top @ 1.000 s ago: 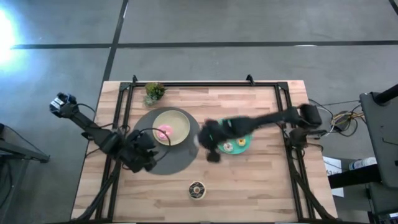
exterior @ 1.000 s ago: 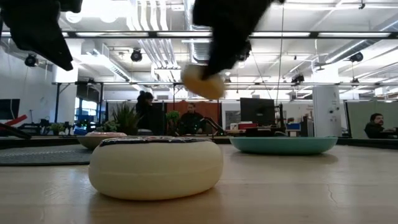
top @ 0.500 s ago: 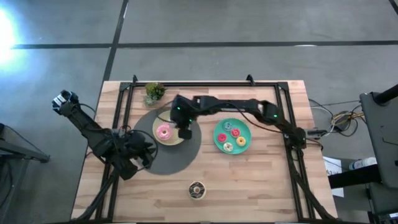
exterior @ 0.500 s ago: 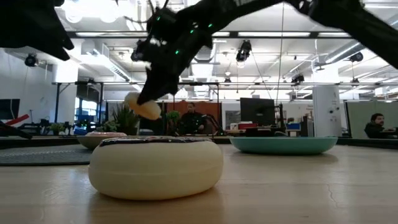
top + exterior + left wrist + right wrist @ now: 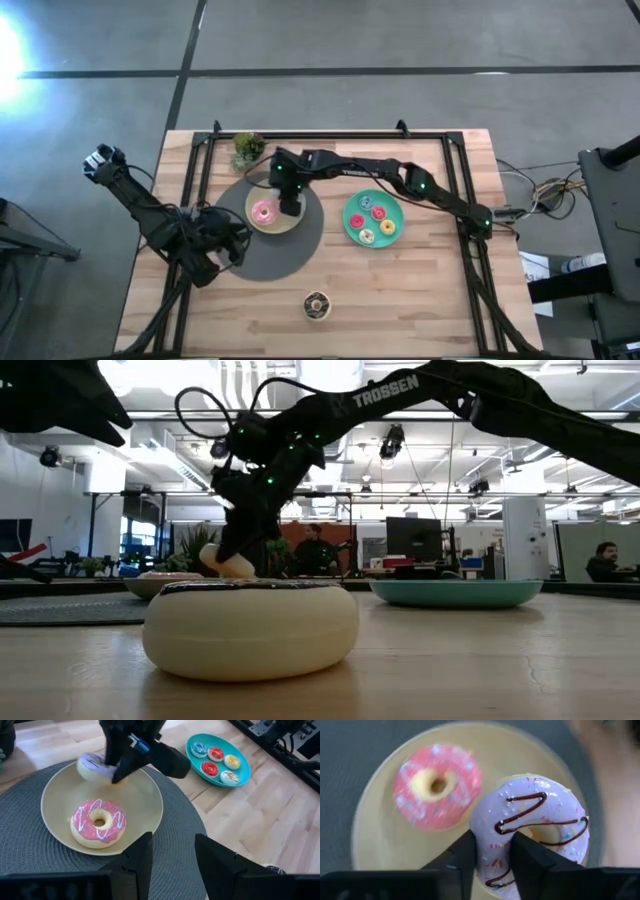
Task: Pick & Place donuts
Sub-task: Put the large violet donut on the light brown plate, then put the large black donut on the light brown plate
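You get one camera straight above the whole table (image 5: 420, 290), one at tabletop height near its front edge facing the room, and two close wrist cameras. All four share the beige plate (image 5: 276, 222) toward the back left corner.

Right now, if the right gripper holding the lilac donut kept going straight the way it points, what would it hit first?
Most likely the beige plate: the right gripper points down at it, holding the lilac donut beside the pink donut. The remaining gap is unclear.
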Controlling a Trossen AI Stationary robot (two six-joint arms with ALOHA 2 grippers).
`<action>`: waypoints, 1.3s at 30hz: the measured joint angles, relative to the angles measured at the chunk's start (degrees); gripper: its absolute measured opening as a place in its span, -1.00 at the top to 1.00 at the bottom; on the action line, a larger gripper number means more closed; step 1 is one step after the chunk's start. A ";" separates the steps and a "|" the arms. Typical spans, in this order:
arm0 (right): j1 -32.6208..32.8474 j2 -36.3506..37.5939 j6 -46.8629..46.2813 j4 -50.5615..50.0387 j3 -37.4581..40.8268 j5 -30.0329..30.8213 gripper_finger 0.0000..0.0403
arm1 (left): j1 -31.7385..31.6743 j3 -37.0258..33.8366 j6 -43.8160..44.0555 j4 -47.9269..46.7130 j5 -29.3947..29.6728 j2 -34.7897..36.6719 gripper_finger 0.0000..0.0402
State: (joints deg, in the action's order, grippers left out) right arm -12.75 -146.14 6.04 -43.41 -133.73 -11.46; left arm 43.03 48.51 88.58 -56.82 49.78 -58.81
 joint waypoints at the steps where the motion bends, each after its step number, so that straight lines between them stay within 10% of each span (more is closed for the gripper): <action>1: 0.03 0.06 0.03 0.87 -0.07 1.16 0.48 | -0.02 0.00 0.00 -0.14 0.04 0.02 0.39; 12: 0.01 -0.08 -3.05 -7.05 -0.01 2.82 -0.07 | -0.04 0.00 0.00 -0.42 0.46 0.07 0.39; 24: 0.72 8.69 2.41 -12.94 -0.06 3.77 -0.10 | -0.04 -0.01 -0.04 -0.74 0.46 0.09 0.39; 31: 6.08 12.69 9.33 -22.04 2.96 -7.01 -0.10 | -0.04 -0.02 -1.33 -1.12 0.48 0.09 0.39; 39: 16.32 22.08 8.66 -15.84 15.52 0.32 -0.04 | -0.02 -0.04 -1.82 -1.60 0.48 0.09 0.39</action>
State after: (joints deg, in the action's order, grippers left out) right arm 3.56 -124.05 14.70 -59.25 -118.21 -11.14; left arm 43.00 48.47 86.76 -58.42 50.26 -58.72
